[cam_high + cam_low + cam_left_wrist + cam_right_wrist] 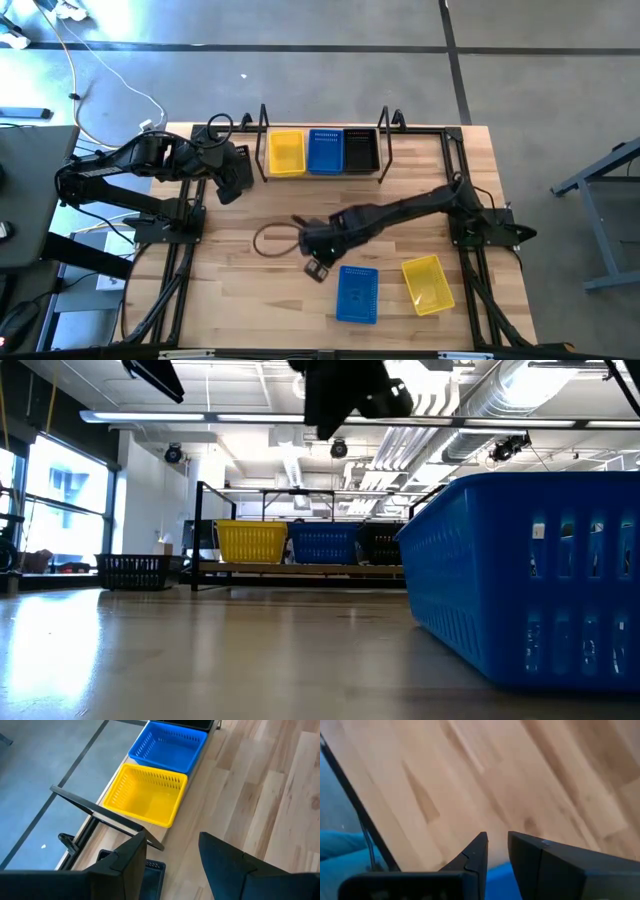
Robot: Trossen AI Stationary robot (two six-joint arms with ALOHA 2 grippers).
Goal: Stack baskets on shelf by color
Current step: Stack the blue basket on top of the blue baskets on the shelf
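Yellow basket (pixel 286 152), blue basket (pixel 326 151) and black basket (pixel 361 150) are seated side by side on the shelf (pixel 325 176). Left gripper (pixel 172 857) is held open beside the shelf's end, nothing gripped. Right gripper (pixel 497 851) is seen narrowly parted and empty, just beside a loose blue basket (pixel 357 293); a loose yellow basket (pixel 428 284) lies near.

1. Table (pixel 250 290): light wood plank top, black frame rails along its edges
2. Shelf (pixel 325 176): sits at the far edge of the table, light wood plank with black wire end frames
3. On the shelf, side by side in a row: yellow basket (pixel 286 153), blue basket (pixel 325 151), black basket (pixel 361 150)
4. On the table top near the front edge: loose blue basket (pixel 357 294), with a loose yellow basket (pixel 428 284) just beside it, tilted
5. Low view shows another black basket (pixel 135 571) on the table left of the shelf
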